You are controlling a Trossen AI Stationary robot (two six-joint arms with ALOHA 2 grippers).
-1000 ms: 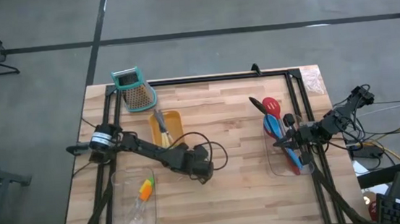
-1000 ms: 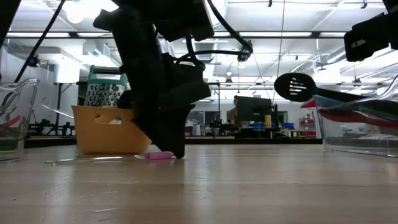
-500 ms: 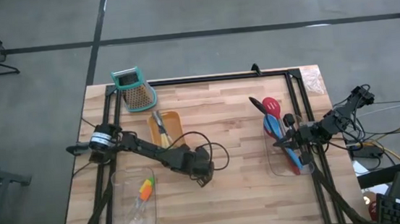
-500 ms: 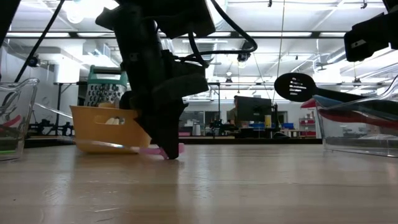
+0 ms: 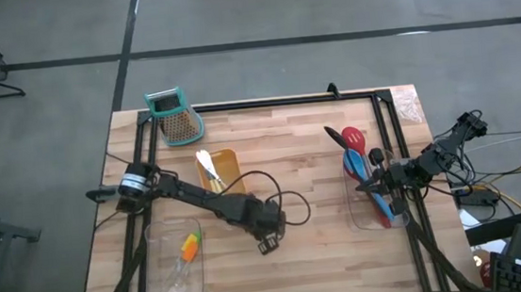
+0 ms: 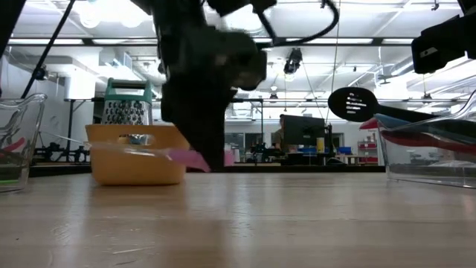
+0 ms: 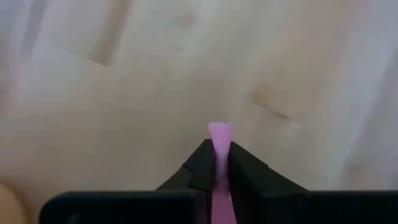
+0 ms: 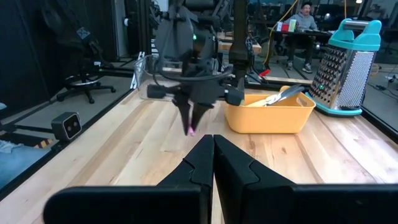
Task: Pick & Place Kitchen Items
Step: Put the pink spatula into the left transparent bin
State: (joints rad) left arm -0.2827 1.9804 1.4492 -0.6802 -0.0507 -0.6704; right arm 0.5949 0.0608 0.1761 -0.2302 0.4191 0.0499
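I see bright, even overhead light from ceiling strips [image 6: 312, 41]. My left arm [image 6: 201, 82] smears with motion blur; its wrist view is soft.

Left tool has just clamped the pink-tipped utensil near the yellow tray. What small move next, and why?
Probably raise the left tool a little more before carrying. It is shut on the pink-tipped utensil, whose tip pokes out between its fingers, and in the low view the utensil hangs only just above the wooden table, close beside the yellow tray. More height should keep it from catching the tray's rim.
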